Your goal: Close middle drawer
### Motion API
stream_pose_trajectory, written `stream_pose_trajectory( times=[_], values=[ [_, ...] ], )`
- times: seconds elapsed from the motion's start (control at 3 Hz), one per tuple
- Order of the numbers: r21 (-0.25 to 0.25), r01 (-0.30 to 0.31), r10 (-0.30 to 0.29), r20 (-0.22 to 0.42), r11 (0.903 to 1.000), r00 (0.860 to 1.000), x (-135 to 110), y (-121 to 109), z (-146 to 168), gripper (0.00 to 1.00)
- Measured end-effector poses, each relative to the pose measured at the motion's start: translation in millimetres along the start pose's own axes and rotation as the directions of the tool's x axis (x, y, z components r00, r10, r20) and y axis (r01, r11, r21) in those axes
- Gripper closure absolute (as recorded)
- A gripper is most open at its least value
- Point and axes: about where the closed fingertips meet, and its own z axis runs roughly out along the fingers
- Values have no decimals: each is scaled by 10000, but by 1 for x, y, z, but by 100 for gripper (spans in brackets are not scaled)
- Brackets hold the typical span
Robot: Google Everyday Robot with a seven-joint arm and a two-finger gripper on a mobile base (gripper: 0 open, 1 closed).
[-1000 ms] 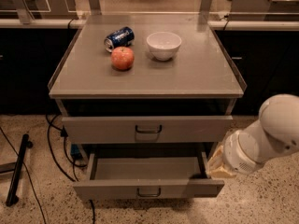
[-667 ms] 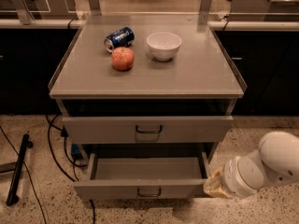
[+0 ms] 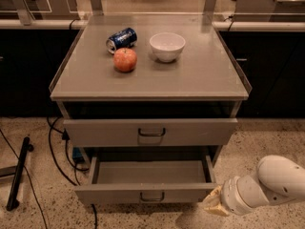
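The middle drawer is the low-fronted grey drawer with a small dark loop handle. It stands pulled well out at the bottom of the cabinet, and its inside looks empty. My gripper is at the end of the white arm in the lower right. It sits just at the drawer's front right corner, level with the front panel. I cannot see whether it touches the panel.
Above is a drawer with a taller front, slightly out. On the cabinet top are a red apple, a blue can on its side and a white bowl. A black stand and cables lie on the floor at left.
My arm and gripper have moved down and outward, from beside the drawer's right side to its front right corner. The drawer has not visibly moved.
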Motion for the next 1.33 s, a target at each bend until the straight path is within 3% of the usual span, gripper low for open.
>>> stream_pose_trajectory(
  times=[0.67, 1.0, 1.33],
  values=[
    [288, 484, -483, -33, 9984, 9988, 25, -6, 45, 100],
    [920, 1200, -1206, 8, 9885, 9927, 31, -13, 72, 100],
    [1646, 1734, -1761, 19, 9710, 9844, 32, -21, 87, 100]
  ],
)
